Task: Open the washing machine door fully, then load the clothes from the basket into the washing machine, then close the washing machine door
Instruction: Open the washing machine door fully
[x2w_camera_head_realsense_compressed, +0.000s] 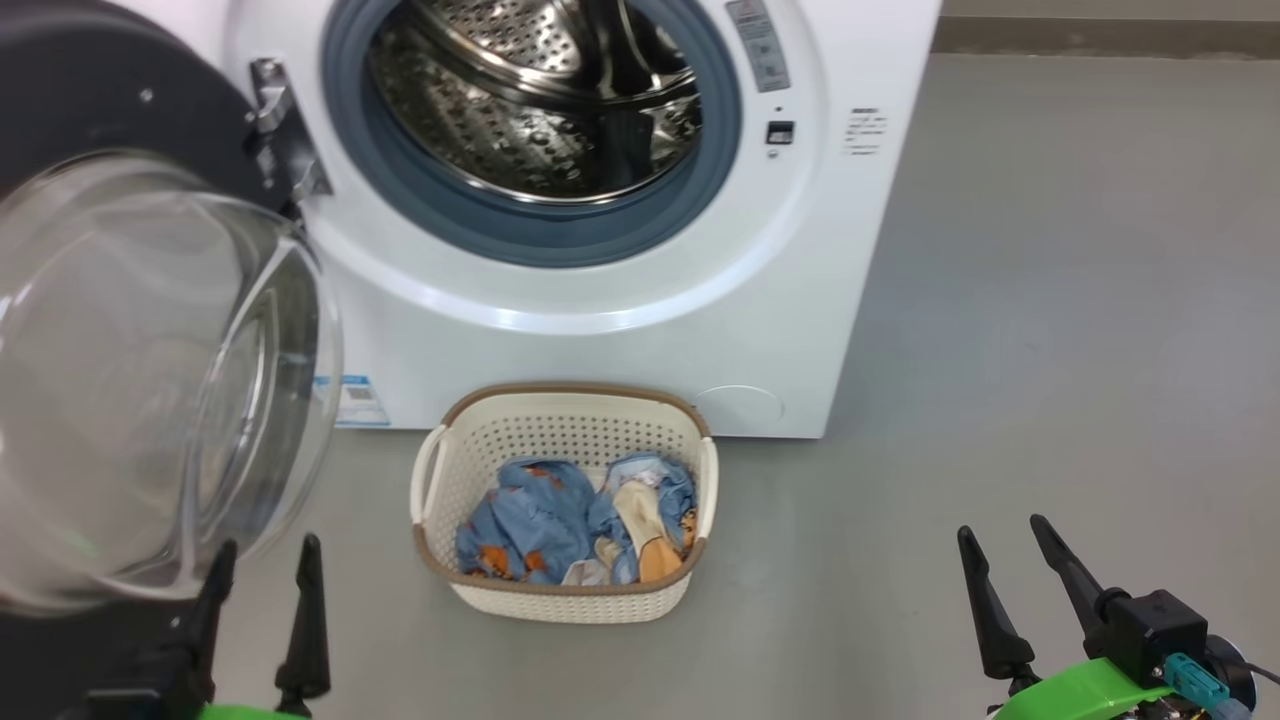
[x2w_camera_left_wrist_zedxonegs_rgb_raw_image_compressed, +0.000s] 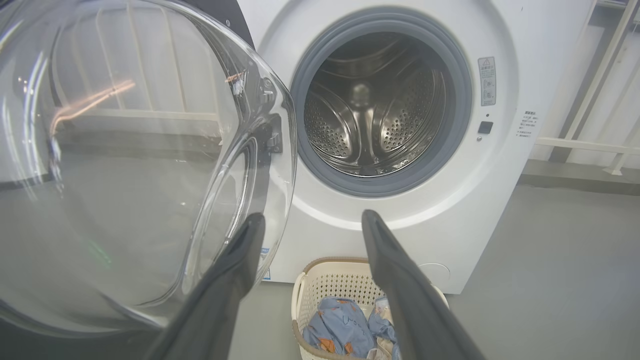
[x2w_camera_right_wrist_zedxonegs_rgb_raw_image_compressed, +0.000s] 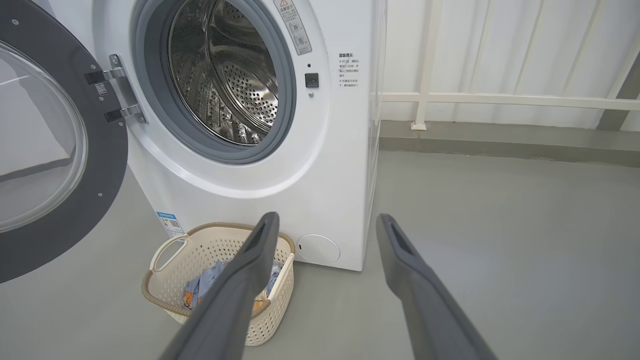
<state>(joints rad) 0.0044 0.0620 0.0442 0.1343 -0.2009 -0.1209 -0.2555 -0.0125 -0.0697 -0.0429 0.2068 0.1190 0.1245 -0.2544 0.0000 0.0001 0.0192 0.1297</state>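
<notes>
The white washing machine (x2w_camera_head_realsense_compressed: 620, 330) stands with its steel drum (x2w_camera_head_realsense_compressed: 540, 90) exposed. Its washing machine door (x2w_camera_head_realsense_compressed: 130, 380) is swung wide to the left, the clear glass bowl bulging toward me. On the floor in front sits the cream basket (x2w_camera_head_realsense_compressed: 565, 600) holding the light-blue and cream clothes (x2w_camera_head_realsense_compressed: 575, 525). My left gripper (x2w_camera_head_realsense_compressed: 265, 560) is open at the lower left, just below the door's glass, with nothing between its fingers. My right gripper (x2w_camera_head_realsense_compressed: 1000, 540) is open at the lower right, over bare floor. The basket (x2w_camera_left_wrist_zedxonegs_rgb_raw_image_compressed: 320, 285) lies to the right of the left gripper (x2w_camera_left_wrist_zedxonegs_rgb_raw_image_compressed: 312, 220); the right gripper (x2w_camera_right_wrist_zedxonegs_rgb_raw_image_compressed: 325, 220) points beside the basket (x2w_camera_right_wrist_zedxonegs_rgb_raw_image_compressed: 170, 285).
Grey floor (x2w_camera_head_realsense_compressed: 1050, 300) stretches to the right of the machine. A white railing (x2w_camera_right_wrist_zedxonegs_rgb_raw_image_compressed: 500, 97) and a wall run behind it. The open door (x2w_camera_right_wrist_zedxonegs_rgb_raw_image_compressed: 50, 150) takes up the space left of the machine, hinged at two metal brackets (x2w_camera_right_wrist_zedxonegs_rgb_raw_image_compressed: 117, 95).
</notes>
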